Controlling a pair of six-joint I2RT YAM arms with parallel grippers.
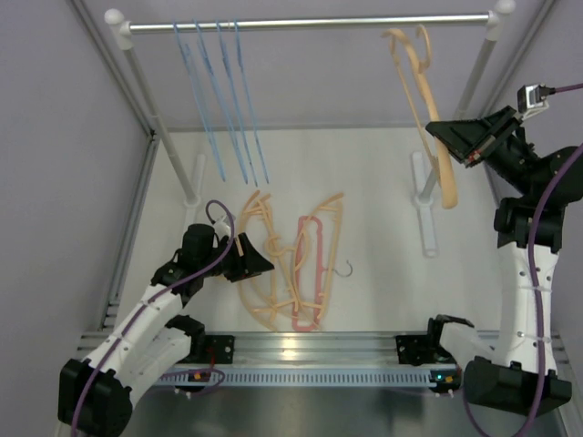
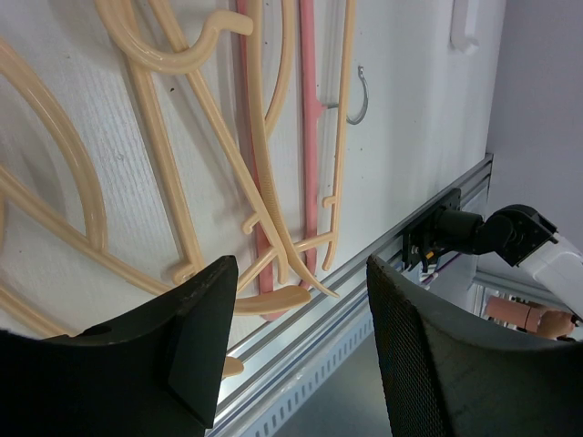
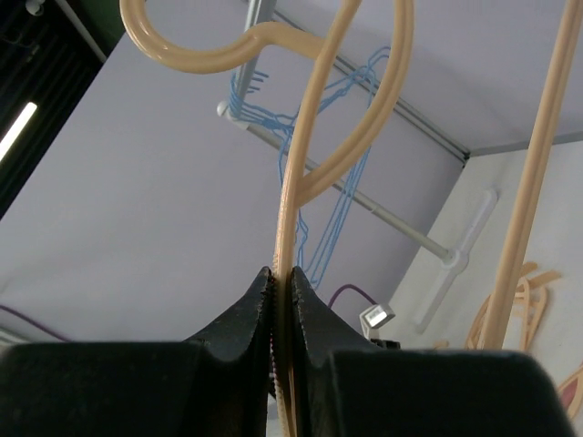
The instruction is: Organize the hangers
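The right gripper [image 3: 281, 278] pinches a shoulder arm of a peach hanger [image 1: 421, 91] between its fingers, with the hook just under the rail [image 1: 310, 23], right of the blue hangers [image 1: 223, 100]. The hook likely needs lifting over the rail before release. The left wrist view makes plain that the left gripper [image 2: 301, 282] has its fingers spread and empty above the pile [image 2: 182, 137] on the table below the rail.

The thin wire hangers [image 1: 219, 100] are light blue; the thick hangers [image 2: 264, 173] on the white table [image 1: 383, 182] are peach; the hanging thick hanger [image 3: 284, 228] is peach too; the metal-hook hanger [image 2: 310, 146] is pink-red, its hook [image 2: 366, 96] maybe silver; the rail [image 1: 310, 22] is silver; the cable [image 1: 567, 87] is purple.
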